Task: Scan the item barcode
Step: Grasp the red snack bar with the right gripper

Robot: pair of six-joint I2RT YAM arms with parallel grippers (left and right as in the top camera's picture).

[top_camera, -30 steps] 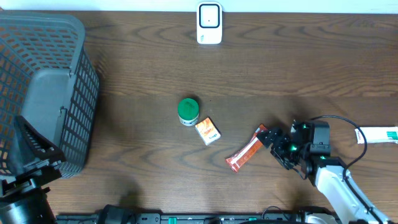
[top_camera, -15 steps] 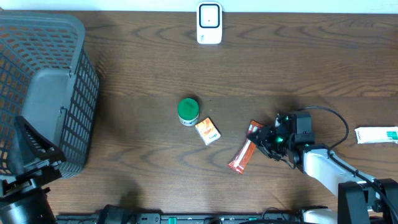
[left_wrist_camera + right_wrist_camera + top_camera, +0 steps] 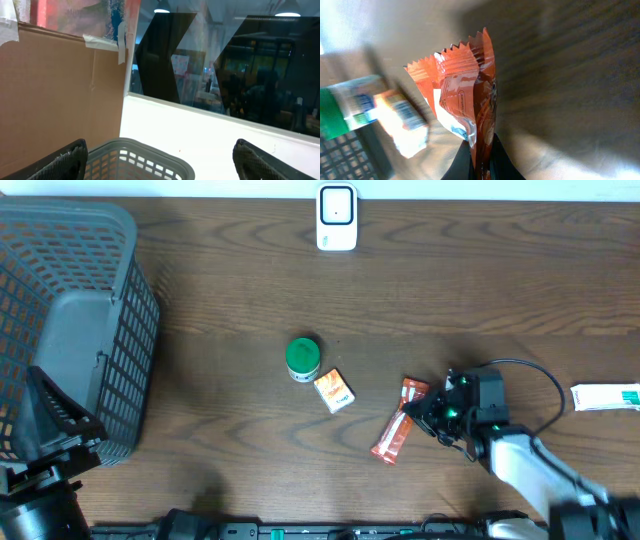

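An orange snack wrapper lies on the dark wood table, right of centre. My right gripper is shut on its right end. In the right wrist view the wrapper stands edge-on, pinched between the two dark fingers of the gripper. The white barcode scanner stands at the table's far edge, centre. My left gripper is open and holds nothing, poised over the grey basket's rim at the left.
A green-lidded jar and a small orange box sit just left of the wrapper. A white tube lies at the right edge. The large grey mesh basket fills the left side.
My right gripper moved left onto the wrapper and shut on its end. The wrapper swung to a steeper angle and shifted slightly. The left arm stayed still.
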